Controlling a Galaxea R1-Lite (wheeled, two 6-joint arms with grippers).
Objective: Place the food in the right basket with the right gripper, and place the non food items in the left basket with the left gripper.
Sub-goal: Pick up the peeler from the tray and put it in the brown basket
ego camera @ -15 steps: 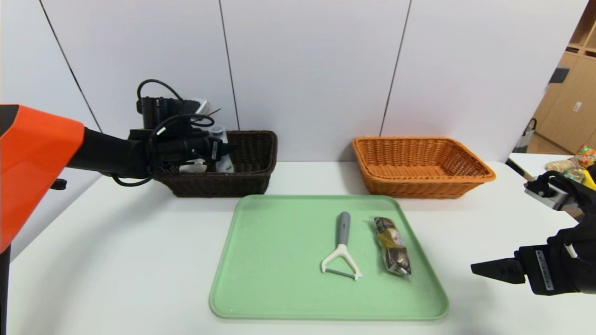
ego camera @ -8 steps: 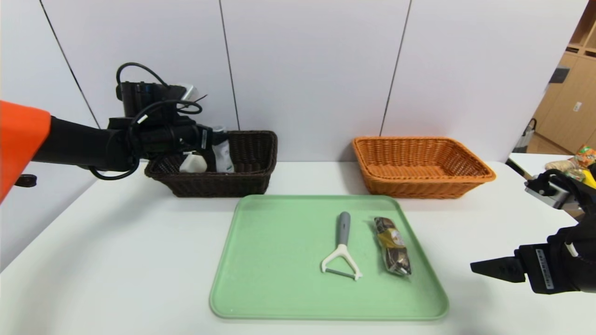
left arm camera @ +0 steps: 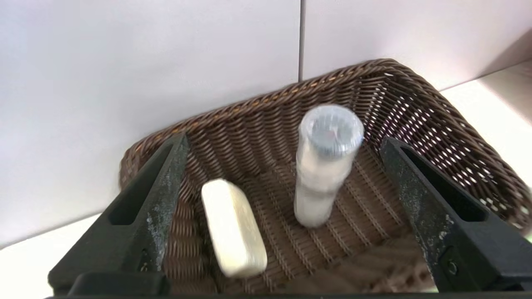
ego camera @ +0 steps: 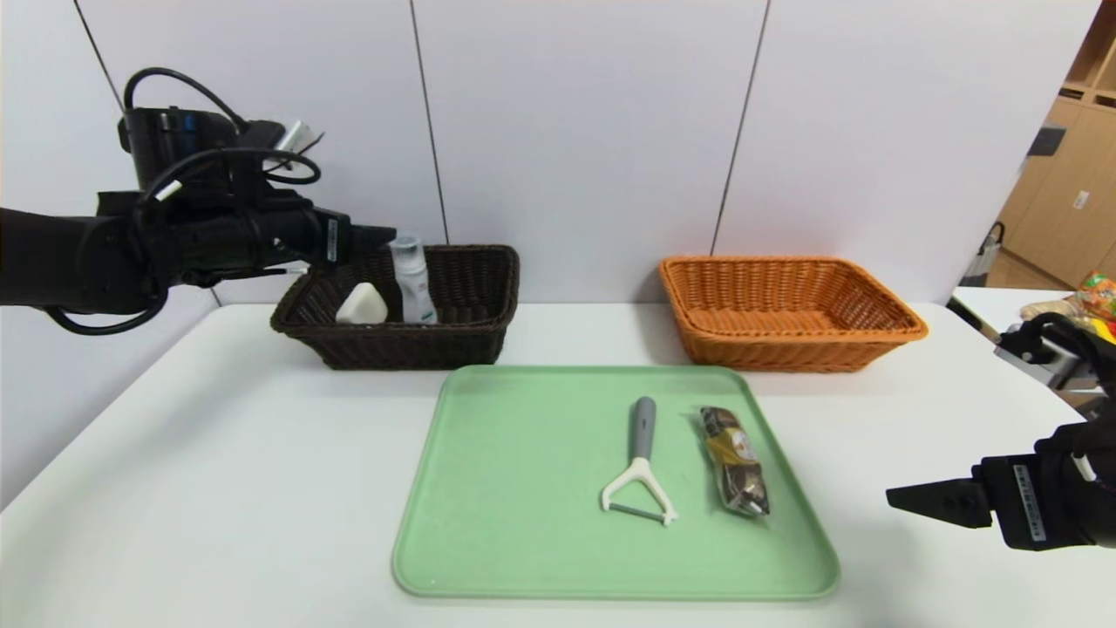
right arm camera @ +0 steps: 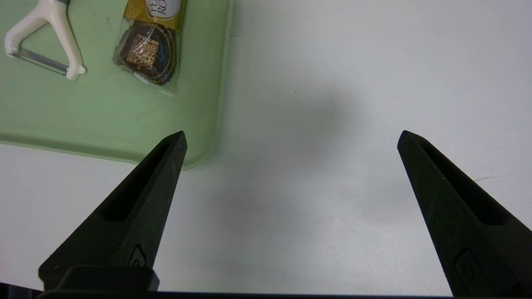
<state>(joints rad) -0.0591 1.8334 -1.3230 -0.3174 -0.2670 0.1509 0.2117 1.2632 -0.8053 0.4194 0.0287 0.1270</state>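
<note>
The dark brown left basket holds a white bottle standing upright and a pale soap bar. My left gripper hangs open above the basket's left end, holding nothing. A peeler with a grey handle and a chocolate packet lie on the green tray. The orange right basket is empty. My right gripper stands open over the table right of the tray.
The white table carries everything, with a white wall close behind the baskets. Snack packets lie on another surface at the far right.
My left gripper has opened and drawn back up and to the left from the brown basket, leaving the bottle standing there. The right arm has barely moved.
</note>
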